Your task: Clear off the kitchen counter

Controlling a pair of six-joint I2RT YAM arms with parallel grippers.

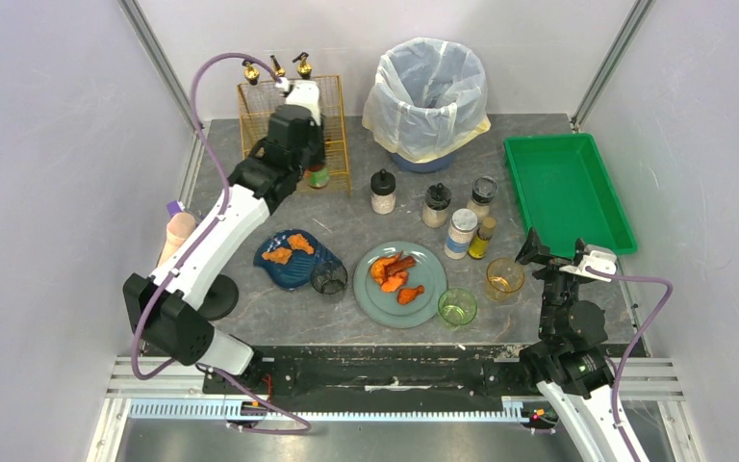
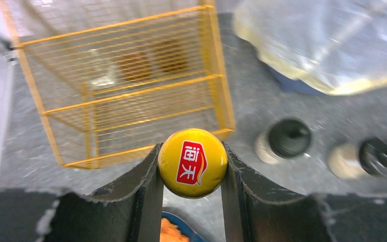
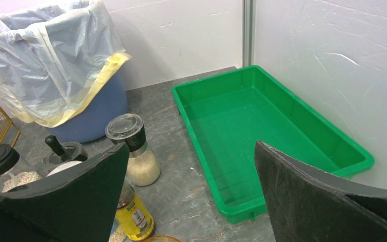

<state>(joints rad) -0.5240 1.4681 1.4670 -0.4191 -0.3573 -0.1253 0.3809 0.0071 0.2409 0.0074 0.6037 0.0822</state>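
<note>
One bottle (image 2: 192, 164) — yellow-capped — clamped in left tool (image 2: 191, 151).

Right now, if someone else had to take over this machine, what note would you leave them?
Left tool: shut on a yellow-capped bottle at the wire rack's front corner.
Right tool: open, empty, beside the green tray.
Not done yet; three bottles stand at the rack's back.
Left: blue plate and grey plate with food, three glasses, five jars, all on the counter.
</note>
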